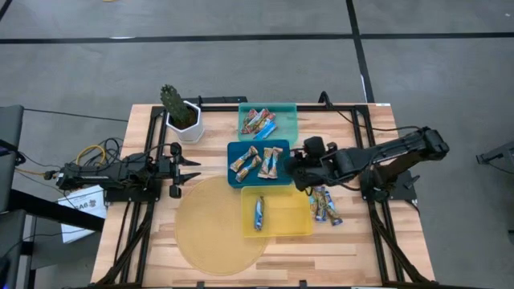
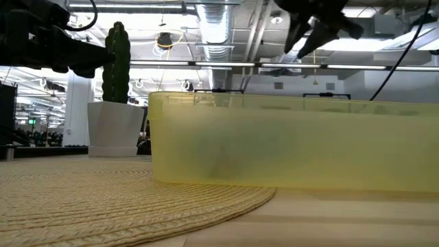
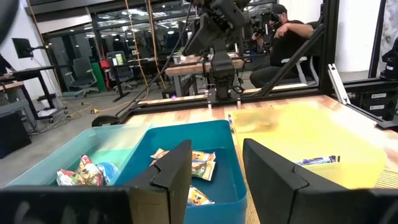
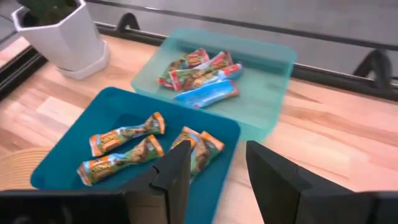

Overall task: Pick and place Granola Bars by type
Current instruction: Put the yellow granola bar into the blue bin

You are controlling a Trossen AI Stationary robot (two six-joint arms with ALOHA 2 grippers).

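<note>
While open — right end effector (image 1: 295, 169) (empty)

You see: teal tray (image 1: 285, 120) | blue tray (image 1: 237, 152) | yellow tray (image 1: 289, 217) | tan-orange bars (image 4: 127, 138) | white pot (image 1: 189, 127)

Table (image 1: 353, 249): trays (image 1: 259, 163), mat (image 1: 210, 241), cactus pot (image 1: 185, 122)

No legible text anywhere.
</note>
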